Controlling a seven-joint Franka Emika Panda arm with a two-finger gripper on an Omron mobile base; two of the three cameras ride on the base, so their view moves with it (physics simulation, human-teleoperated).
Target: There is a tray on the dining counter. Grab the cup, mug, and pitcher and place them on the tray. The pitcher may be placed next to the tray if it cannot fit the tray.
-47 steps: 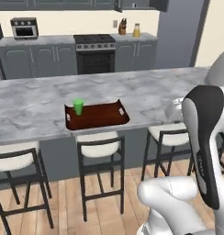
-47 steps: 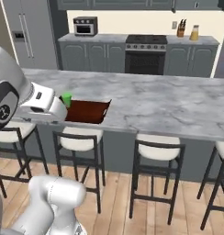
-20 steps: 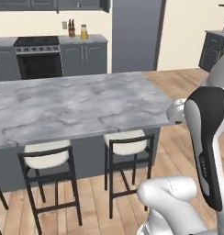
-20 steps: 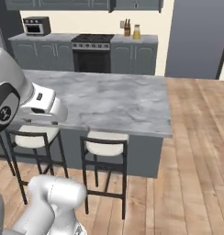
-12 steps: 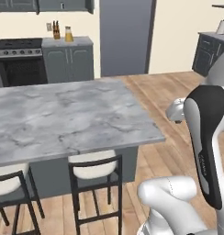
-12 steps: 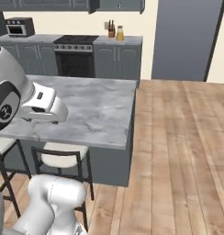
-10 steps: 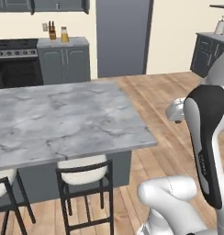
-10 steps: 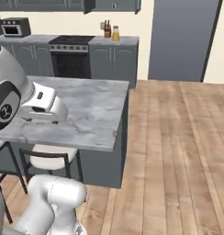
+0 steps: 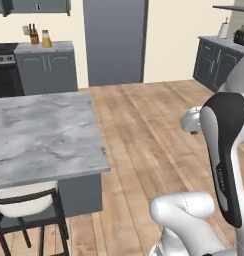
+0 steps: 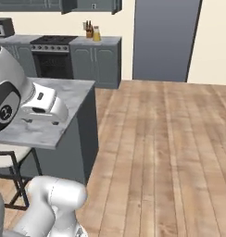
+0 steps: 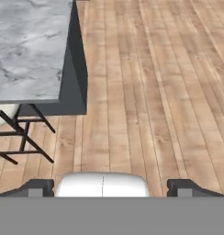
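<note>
The right end of the marble dining counter [image 9: 39,135] lies at the left, and it also fills the upper left of the hand view [image 11: 26,46]. My gripper [image 11: 111,187] is open, its two dark fingertips [image 11: 40,187] wide apart with nothing between them, above the wooden floor beside the counter's end. The pitcher [image 9: 46,38], small and orange, stands far off on the back cabinet counter next to a knife block; the right base view shows the pitcher [image 10: 97,33] there too. The tray, the cup and the mug are out of view.
A white-seated stool [image 9: 24,205] stands under the counter's edge; its dark legs [image 11: 22,137] show from the hand. Open wooden floor [image 9: 154,130] stretches to the right. A stove [image 10: 52,58], a tall grey door [image 9: 114,40] and side cabinets [image 9: 214,57] line the walls.
The whole picture has shifted: the base has moved right, the dining counter has slid left, and the tray with the cup has left view. The arm's pose and open gripper are unchanged.
</note>
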